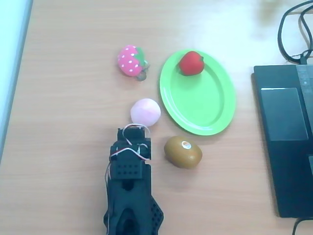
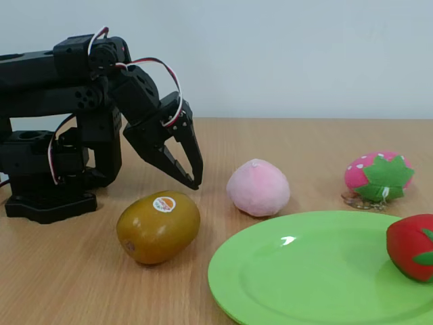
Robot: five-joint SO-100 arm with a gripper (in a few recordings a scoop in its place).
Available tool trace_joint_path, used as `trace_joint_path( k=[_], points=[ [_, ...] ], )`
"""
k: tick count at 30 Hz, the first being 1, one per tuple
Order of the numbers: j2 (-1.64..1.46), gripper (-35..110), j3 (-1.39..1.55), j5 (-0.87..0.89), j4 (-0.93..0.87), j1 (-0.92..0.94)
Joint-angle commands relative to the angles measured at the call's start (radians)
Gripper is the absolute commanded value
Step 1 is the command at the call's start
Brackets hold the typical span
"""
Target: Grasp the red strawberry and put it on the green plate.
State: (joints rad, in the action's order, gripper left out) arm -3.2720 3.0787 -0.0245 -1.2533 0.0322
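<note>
Nearest the fixed camera: plate [image 2: 325,271], lime green, oval, raised rim, flat on the wooden surface [image 2: 67,271]. Strawberry [image 2: 411,247], glossy red with a bit of green, lying on the plate at its right edge in the fixed view; in the overhead view, strawberry [image 1: 191,63] at the plate's [image 1: 198,105] upper end, just inside the rim. Kiwi [image 2: 158,226], brown with a small sticker, just left of the plate in the fixed view, apart from it; in the overhead view kiwi [image 1: 183,152] below the plate's lower left rim. Pink ball [image 2: 258,188] behind the plate, near its rim. Plush strawberry [image 2: 377,176], pink with white dots and green top, farther back at right, well apart from the arm. Tool [image 2: 193,177] down at the surface, tips pointing down, between kiwi and ball, holding nothing; fingers together or nearly so. In the overhead view, tool [image 1: 138,129] just below the ball [image 1: 145,112], whether touching cannot be told. Laptop [image 1: 286,142] at the right edge of the overhead view.
</note>
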Motion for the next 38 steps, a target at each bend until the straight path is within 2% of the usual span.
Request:
trace_joint_path(
  k=[1, 38],
  points=[
    [-0.023, -8, 0.000, 0.000, -0.012, 0.009],
    [-0.023, -8, 0.000, 0.000, -0.012, 0.009]
  ],
)
